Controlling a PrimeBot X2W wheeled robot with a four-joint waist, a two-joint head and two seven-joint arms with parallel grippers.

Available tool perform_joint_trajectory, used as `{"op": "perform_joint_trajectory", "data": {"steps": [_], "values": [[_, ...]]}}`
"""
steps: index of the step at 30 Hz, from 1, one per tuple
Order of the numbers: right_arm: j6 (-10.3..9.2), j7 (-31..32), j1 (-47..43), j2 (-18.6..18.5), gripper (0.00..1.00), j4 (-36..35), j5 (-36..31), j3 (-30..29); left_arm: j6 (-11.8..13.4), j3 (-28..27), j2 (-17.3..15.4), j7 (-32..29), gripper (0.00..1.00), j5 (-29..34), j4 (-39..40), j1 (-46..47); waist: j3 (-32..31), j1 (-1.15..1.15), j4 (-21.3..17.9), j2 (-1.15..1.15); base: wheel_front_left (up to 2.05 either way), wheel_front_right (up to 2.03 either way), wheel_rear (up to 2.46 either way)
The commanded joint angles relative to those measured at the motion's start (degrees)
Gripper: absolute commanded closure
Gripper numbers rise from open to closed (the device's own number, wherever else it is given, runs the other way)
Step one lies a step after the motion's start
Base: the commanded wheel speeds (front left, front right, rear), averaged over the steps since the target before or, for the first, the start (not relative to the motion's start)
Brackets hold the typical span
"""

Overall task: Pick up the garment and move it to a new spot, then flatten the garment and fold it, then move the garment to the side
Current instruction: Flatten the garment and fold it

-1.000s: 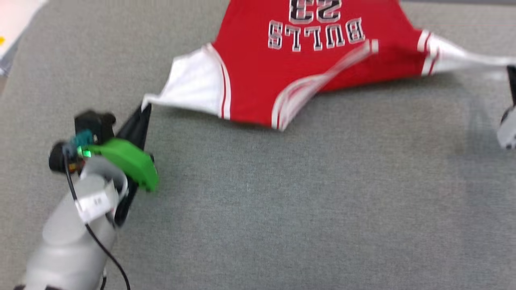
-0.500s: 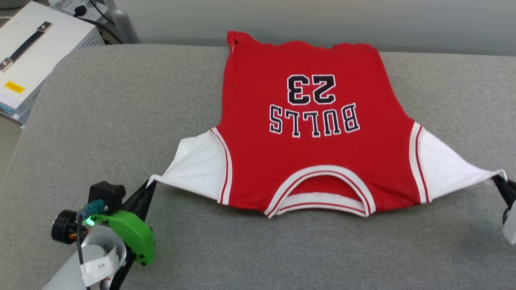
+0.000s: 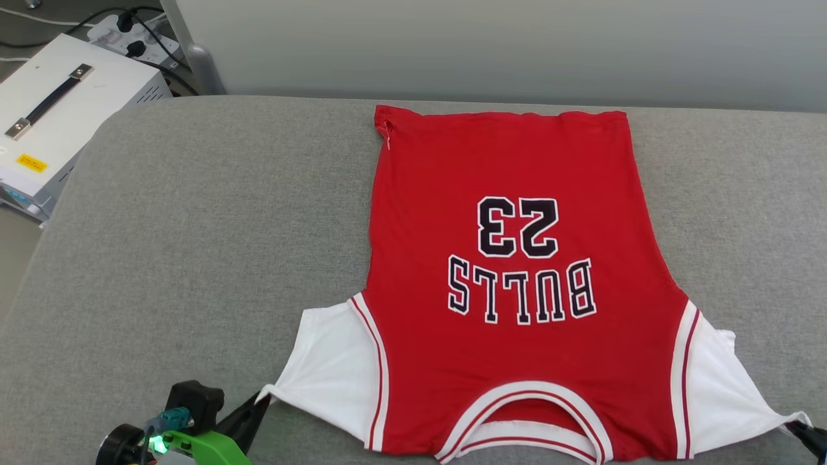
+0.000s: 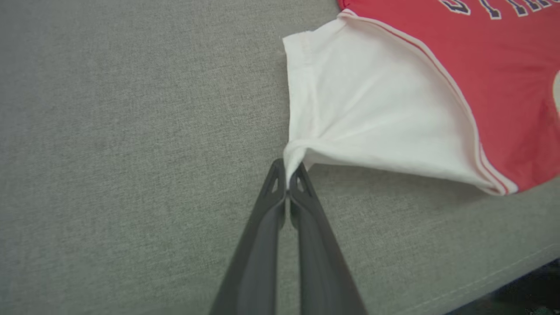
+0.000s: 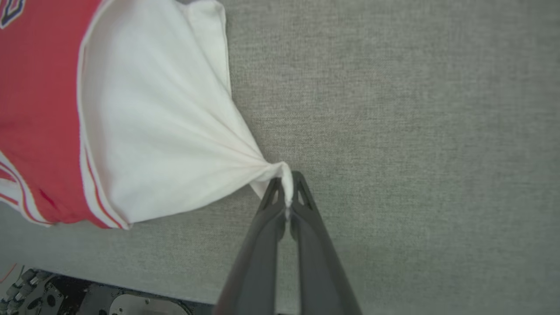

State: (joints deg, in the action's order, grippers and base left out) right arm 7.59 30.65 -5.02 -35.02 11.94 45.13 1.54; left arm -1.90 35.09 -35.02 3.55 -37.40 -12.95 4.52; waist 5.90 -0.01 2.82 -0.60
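1. At the near edge of the grey padded table [image 3: 194, 258], towards its left side, the left gripper [image 3: 260, 399] has its two dark fingers pressed together on the tip of a white sleeve [image 3: 329, 381]. In the left wrist view the cloth is pinched between the fingertips and drawn to a point. A green housing [image 3: 207, 449] sits on the wrist behind the fingers.
2. At the same near edge, towards the table's right side, the right gripper [image 3: 801, 429] is clamped on the tip of the other sleeve [image 3: 723, 387]. That sleeve is also stretched into a narrow peak.
3. Between them the garment [image 3: 510, 361] lies on the table front up, right of the table's middle. Its body is spread flat and both sleeves are pulled outward.
4. The striped collar [image 3: 523, 426] is the part of it nearest the table's near edge.
5. Further in, the black lettering [image 3: 522, 290] reads upside down from the head view, with the "23" [image 3: 517, 226] beyond it.
6. The hem [image 3: 504, 116] lies close to the table's far edge, its left corner slightly turned over.
7. Off the table's far left corner stands a white box [image 3: 58, 110] with a black handle. A power strip [image 3: 129, 35] with plugs lies beyond it.
8. Behind the table's far edge rises a pale grey wall [image 3: 517, 45].
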Motion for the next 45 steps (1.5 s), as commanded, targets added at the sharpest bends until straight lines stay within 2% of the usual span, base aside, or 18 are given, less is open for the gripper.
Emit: {"op": "perform_joint_trajectory", "data": {"steps": [1, 5, 6, 10, 12, 16, 23, 29, 35, 45], "values": [[-0.1, 0.9, -1.2, 0.1, 1.0, -0.9, 0.0, -0.8, 0.7, 0.0, -0.5, -0.4, 1.0, -0.4, 0.8, -1.1, 0.0, 0.01, 0.1, 0.6, 0.0, 0.0, 0.0], [-0.1, 3.2, -1.3, 0.9, 1.0, -3.9, -0.7, -2.8, 1.3, 0.8, 0.1, -0.7, 1.0, 0.1, 2.9, -1.4, 0.3, 0.01, 0.5, 0.6, 0.0, 0.0, 0.0], [-0.1, 3.7, -1.0, 1.0, 0.0, -4.8, -1.1, -3.4, 1.4, 1.0, 0.4, -0.8, 1.0, 0.1, 3.5, -1.3, 0.6, 0.01, 0.6, 0.6, 0.0, 0.0, 0.0], [-0.1, 7.0, 1.5, 1.5, 0.0, -8.8, -1.3, -6.0, 1.4, 1.9, 0.2, -2.0, 1.0, 1.2, 6.5, -0.1, 2.3, 0.01, 1.5, 0.6, 0.0, 0.0, 0.0], [-0.1, 10.0, 3.7, 2.1, 0.0, -11.1, -1.2, -8.1, 0.8, 3.2, -0.6, -5.0, 1.0, 1.5, 8.9, 0.6, 3.7, 0.01, 2.3, 0.6, 0.0, 0.0, 0.0], [-0.1, 17.1, 10.3, 3.9, 0.0, -15.8, -1.6, -10.9, 1.1, 3.7, -1.6, -9.5, 1.0, 1.1, 15.1, 1.9, 7.4, 0.01, 4.2, 0.6, 0.0, 0.0, 0.0], [-0.1, 33.8, 27.8, 7.1, 0.0, -18.4, -8.9, -15.8, 2.2, 4.6, -3.9, -17.1, 1.0, 1.9, 27.7, 4.5, 15.9, 0.01, 9.5, 0.6, 0.0, 0.0, 0.0], [-0.1, 43.1, 41.6, 8.2, 0.0, -16.3, -16.7, -17.4, 4.0, 4.8, -5.6, -21.3, 1.0, 4.5, 34.6, 6.7, 22.8, 0.01, 13.6, 0.6, 0.0, 0.0, 0.0], [-0.1, 46.2, 52.6, 9.4, 0.0, -10.4, -24.6, -18.4, 4.6, 5.1, -5.3, -22.7, 1.0, 6.2, 38.9, 8.6, 28.0, 0.01, 17.2, 0.6, 0.0, 0.0, 0.0], [-0.1, 45.7, 65.5, 7.0, 0.0, -1.1, -33.5, -18.7, 4.2, 6.5, -3.3, -22.3, 1.0, 6.6, 40.8, 9.7, 33.6, 0.01, 21.2, 0.6, 0.0, 0.0, 0.0]]}}
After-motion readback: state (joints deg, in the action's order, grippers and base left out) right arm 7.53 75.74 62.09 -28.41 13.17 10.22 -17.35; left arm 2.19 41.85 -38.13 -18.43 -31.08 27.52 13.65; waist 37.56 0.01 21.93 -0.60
